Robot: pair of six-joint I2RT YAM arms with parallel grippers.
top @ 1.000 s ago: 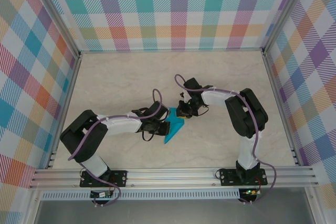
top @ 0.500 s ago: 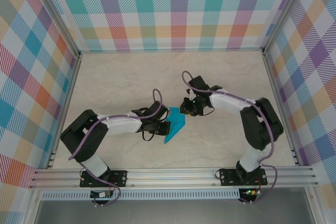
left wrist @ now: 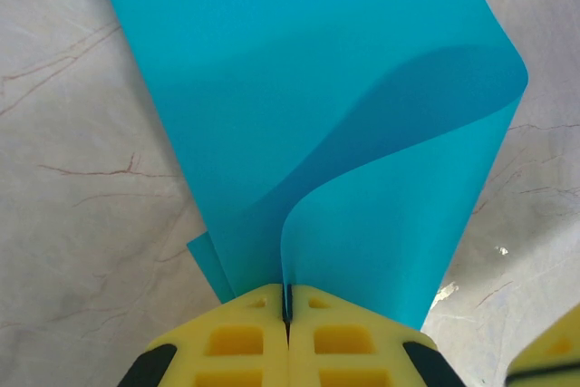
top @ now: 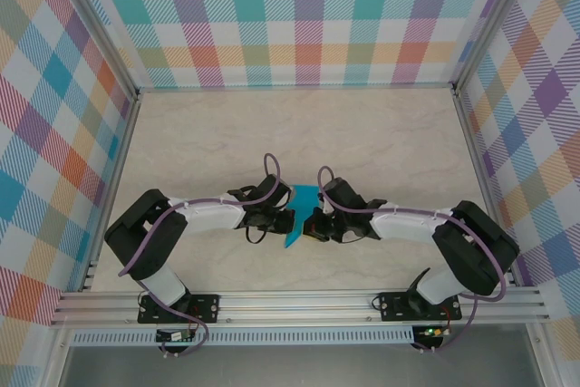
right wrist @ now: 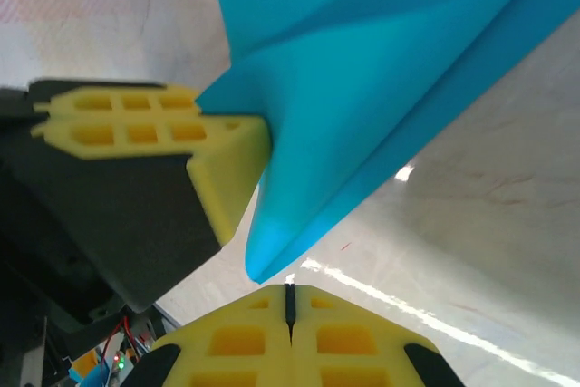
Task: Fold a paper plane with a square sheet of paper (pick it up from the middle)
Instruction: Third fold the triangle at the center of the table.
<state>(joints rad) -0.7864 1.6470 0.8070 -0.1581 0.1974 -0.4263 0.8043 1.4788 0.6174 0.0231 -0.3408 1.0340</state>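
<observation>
Vs. a sec ago, the right arm has been swung from the far side of the paper sheet [top: 304,197] round to its near-right side. The right jaws, slightly parted then, are now pressed fully shut w/ nothing btwn them. In the right wrist view the sheet's pointed tip is seen just beyond them, apparently not touched. The left jaws have been kept where they were, clamped shut on the sheet's narrow end. In the left wrist view one layer is seen curling up as a loose, uncreased flap. The sheet is thus held mid-tabletop [top: 227,133], btwn the two arms. Whether its far part rests on the surface can't be told. Judged from this, the closed right jaws are prob. meant as a pressing tool, not a grasp: the flap would need to be pushed flat and creased. The plane is judged only partly folded, no wings yet.
</observation>
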